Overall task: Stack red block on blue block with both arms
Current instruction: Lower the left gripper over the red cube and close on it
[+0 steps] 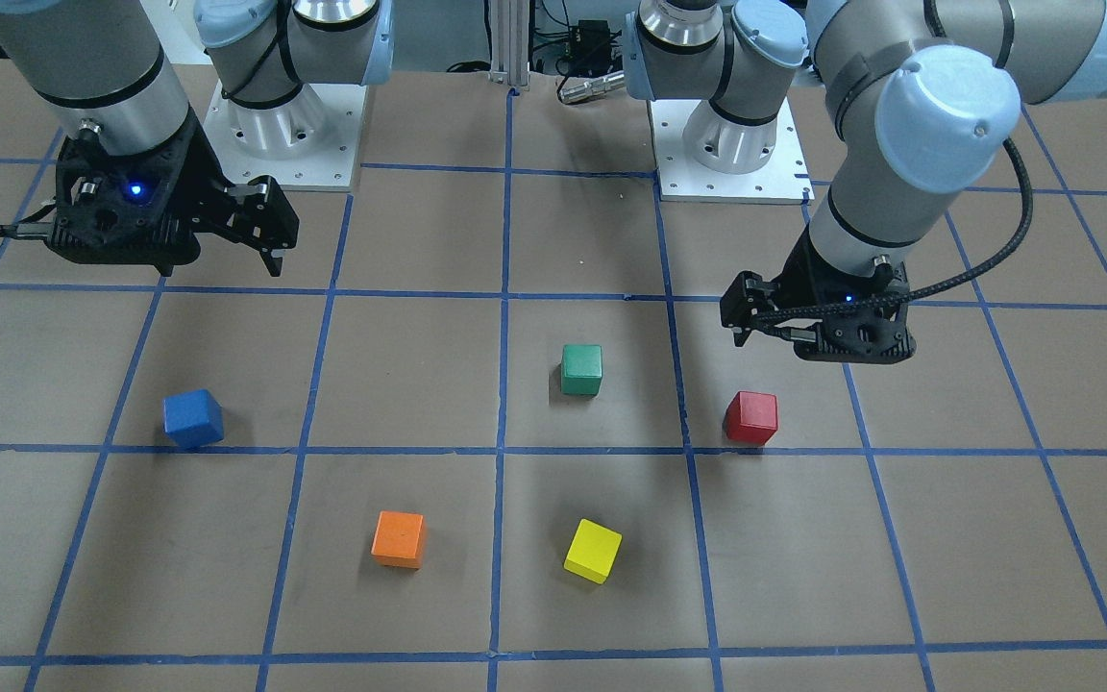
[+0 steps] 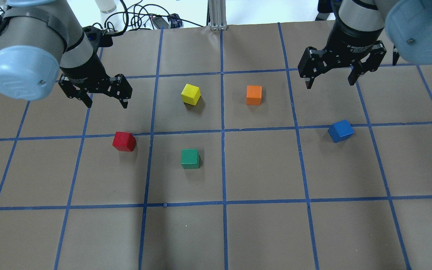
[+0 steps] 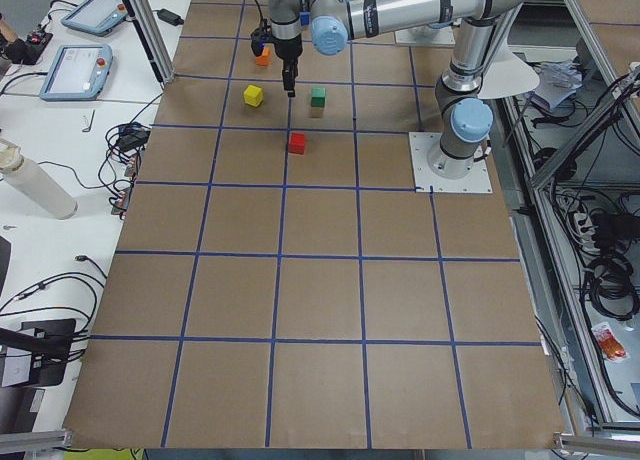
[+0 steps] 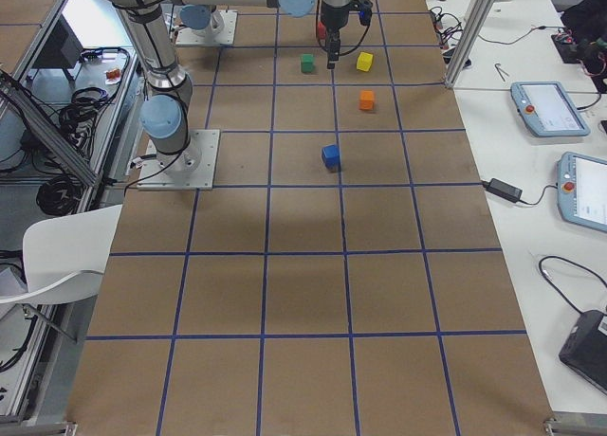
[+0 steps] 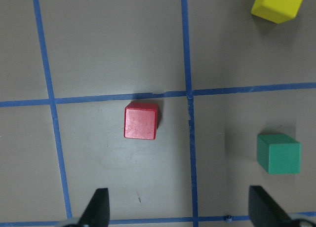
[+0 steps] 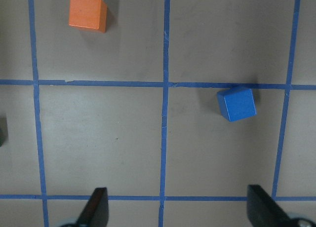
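The red block lies on the brown table on the left half, but on the right half in the front view, and also shows in the left wrist view. My left gripper hangs open and empty above the table, just beyond the red block and apart from it. The blue block lies turned a little on the right half, against a blue tape line, also in the right wrist view. My right gripper hangs open and empty higher up, beyond the blue block.
A green block lies right of the red one. A yellow block and an orange block lie farther out in the middle. Both arm bases stand on plates at the robot's edge of the table.
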